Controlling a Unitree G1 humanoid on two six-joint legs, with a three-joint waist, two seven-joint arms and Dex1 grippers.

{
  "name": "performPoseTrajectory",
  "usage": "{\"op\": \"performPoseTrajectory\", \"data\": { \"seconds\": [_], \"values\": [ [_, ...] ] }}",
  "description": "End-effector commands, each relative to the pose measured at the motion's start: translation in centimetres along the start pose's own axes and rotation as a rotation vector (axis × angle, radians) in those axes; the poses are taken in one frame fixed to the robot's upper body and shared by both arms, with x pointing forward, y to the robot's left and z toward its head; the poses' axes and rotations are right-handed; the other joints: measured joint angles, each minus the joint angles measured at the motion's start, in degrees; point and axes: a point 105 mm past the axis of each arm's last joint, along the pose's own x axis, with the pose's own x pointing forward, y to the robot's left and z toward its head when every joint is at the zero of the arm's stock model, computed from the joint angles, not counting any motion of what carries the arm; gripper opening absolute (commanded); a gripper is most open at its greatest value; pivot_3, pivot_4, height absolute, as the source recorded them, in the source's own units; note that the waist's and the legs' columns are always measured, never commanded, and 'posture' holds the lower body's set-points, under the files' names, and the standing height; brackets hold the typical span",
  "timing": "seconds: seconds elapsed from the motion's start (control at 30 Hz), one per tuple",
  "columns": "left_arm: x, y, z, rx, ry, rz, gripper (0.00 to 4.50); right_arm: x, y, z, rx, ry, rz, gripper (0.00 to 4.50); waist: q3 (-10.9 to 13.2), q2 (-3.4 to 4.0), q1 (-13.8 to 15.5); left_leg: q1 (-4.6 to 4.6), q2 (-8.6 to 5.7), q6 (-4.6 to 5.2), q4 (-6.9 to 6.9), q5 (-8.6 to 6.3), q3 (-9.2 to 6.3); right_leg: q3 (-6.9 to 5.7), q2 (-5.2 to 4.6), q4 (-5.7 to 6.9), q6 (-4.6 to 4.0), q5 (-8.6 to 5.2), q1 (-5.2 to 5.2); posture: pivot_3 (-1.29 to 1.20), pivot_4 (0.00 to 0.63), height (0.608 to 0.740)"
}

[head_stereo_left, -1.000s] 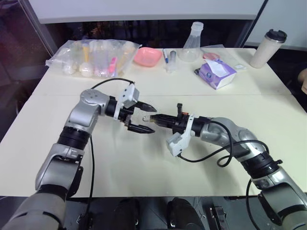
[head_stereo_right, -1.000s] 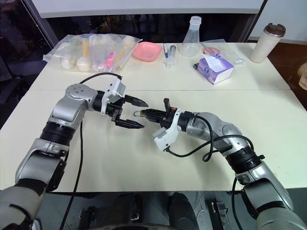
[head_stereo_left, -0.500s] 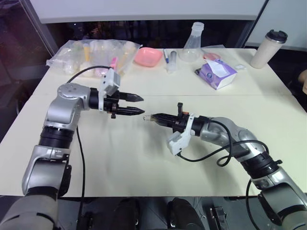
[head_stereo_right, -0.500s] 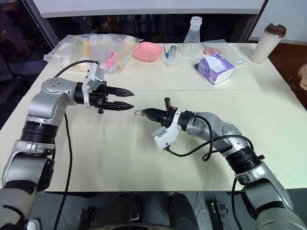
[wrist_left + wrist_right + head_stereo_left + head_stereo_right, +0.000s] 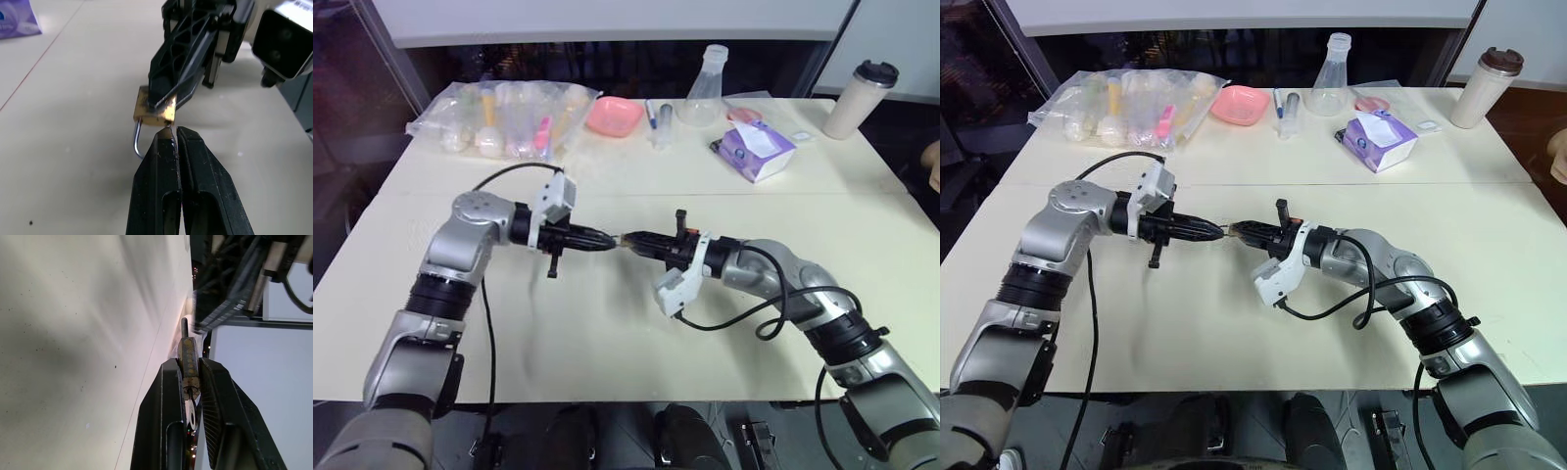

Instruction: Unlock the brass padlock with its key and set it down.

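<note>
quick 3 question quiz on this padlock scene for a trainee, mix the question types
1. True or false: the brass padlock lies flat on the table.
2. Which pincer grips the padlock body? A) left pincer B) right pincer C) neither
3. Fill in: the left pincer's fingers are ____, their tips right at the padlock's edge.

Key
1. False: it is held up in the air between the two arms.
2. B: the right wrist view shows the gold body clamped between that pincer's fingers.
3. Shut: the left wrist view shows them pressed together, with the padlock right at their tips.
</note>
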Motion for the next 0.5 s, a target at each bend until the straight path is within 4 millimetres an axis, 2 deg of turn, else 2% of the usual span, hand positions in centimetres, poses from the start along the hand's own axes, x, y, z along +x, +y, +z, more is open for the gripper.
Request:
{"op": "performPoseTrajectory", "data": {
  "seconds": [0.03, 0.2, 0.5],
  "values": [
    [0.0, 0.3, 0.7, 0.049, -0.009, 0.01, 0.09, -0.3, -1.4, 0.2, -0.009, -0.005, -0.052, 0.0, 0.0, 0.0, 0.0, 0.0, 0.0, 0.0, 0.0, 0.0, 0.0, 0.0, 0.0, 0.0, 0.0, 0.0, 0.0, 0.0, 0.15, 0.715],
    [0.3, 1.4, 0.5, 0.068, -0.009, 0.059, 0.09, -0.3, -1.4, 0.2, -0.006, -0.007, -0.051, 0.0, 0.0, 0.0, 0.0, 0.0, 0.0, 0.0, 0.0, 0.0, 0.0, 0.0, 0.0, 0.0, 0.0, 0.0, 0.0, 0.0, 0.15, 0.715],
    [0.6, 2.0, -1.4, 0.077, 0.021, 0.098, 0.09, -0.1, -1.7, 0.3, -0.009, -0.009, -0.054, 0.0, 0.0, 0.0, 0.0, 0.0, 0.0, 0.0, 0.0, 0.0, 0.01, 0.0, 0.01, 0.0, 0.0, 0.0, -0.01, 0.0, 0.15, 0.715]
  ]
}}
